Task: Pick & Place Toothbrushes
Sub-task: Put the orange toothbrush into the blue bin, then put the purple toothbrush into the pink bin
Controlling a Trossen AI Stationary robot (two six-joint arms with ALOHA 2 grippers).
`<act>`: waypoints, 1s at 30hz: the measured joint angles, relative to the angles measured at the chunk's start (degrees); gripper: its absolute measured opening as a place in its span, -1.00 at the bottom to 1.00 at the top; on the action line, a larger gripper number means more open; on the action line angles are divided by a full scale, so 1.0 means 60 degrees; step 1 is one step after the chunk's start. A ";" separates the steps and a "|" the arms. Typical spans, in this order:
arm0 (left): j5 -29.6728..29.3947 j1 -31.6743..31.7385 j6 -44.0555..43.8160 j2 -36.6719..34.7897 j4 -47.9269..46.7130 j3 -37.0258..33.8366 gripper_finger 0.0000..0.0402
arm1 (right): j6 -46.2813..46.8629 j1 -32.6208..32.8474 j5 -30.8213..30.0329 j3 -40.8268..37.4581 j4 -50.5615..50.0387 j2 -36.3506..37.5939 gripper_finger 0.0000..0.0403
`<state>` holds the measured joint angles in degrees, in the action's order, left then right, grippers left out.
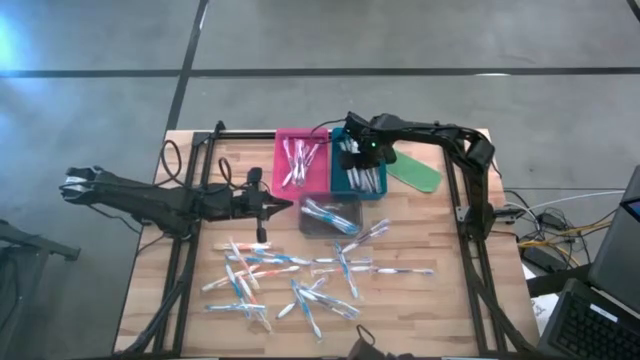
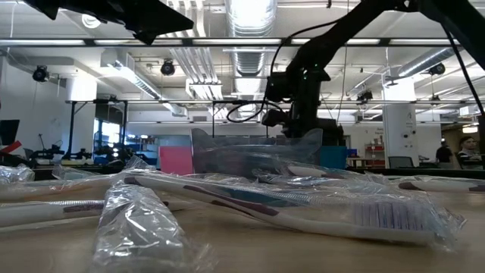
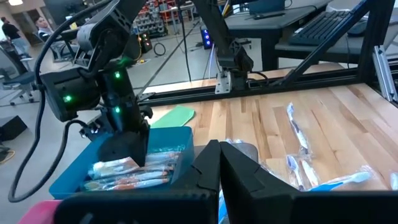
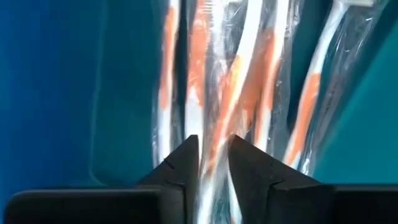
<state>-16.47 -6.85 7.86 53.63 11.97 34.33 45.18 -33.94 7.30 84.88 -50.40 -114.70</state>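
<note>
Reaching down into the blue tray [image 1: 372,186], the right hand [image 4: 213,163] has its two dark wedge fingers a narrow gap apart, with an orange-handled brush in crinkled clear wrap lying in that gap; whether it is gripped I cannot tell. The left hand [image 1: 287,205] is closed with nothing in it, and hangs over the desk [image 1: 195,290] beside the clear tray [image 1: 331,217].

The toothbrushes [image 1: 290,275] are slim whitish sticks with orange, blue or pink accents, each sealed in glossy, wrinkled film. Most lie scattered across the near half of the desk, too many and too overlapped to count surely. A few more sit in each of the three trays: a pink tray [image 1: 302,163], the blue one touching it, and the clear one just in front. One flat green oblong piece [image 1: 415,172] lies beside the blue tray.

The desk is pale wooden butcher-block with visible plank seams, framed by black rails. Around it is grey concrete floor; the low view shows an open workshop with ceiling ducts and strip lights.
</note>
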 joint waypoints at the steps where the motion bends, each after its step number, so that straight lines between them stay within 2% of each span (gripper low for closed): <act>1: 0.0003 0.0000 0.0000 0.0000 0.0000 0.0000 -0.95 | -0.0050 0.0008 -0.0024 -0.0001 0.0008 0.0044 -0.55; 9: 0.0003 -0.0004 0.0001 0.0000 0.0000 0.0000 -0.95 | -0.0143 -0.0003 -0.0006 -0.0004 -0.0010 0.0292 -0.27; 16: 0.0007 -0.0011 -0.0007 0.0000 -0.0002 0.0000 -0.95 | -0.0272 -0.0017 0.0009 0.0000 -0.0025 0.0835 -0.14; 23: 0.0011 -0.0011 0.0042 0.0000 -0.0002 0.0000 -0.95 | -0.1373 -0.0304 -0.0207 0.0486 -0.0011 0.1760 -0.11; 30: 0.0011 -0.0007 0.0078 0.0011 -0.0364 0.0004 -0.95 | -0.2624 -0.0645 -0.0424 0.1481 -0.0034 0.2638 -0.23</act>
<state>-16.40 -6.90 8.32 53.69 9.78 34.35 29.44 -37.81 4.76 93.77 -50.60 -98.87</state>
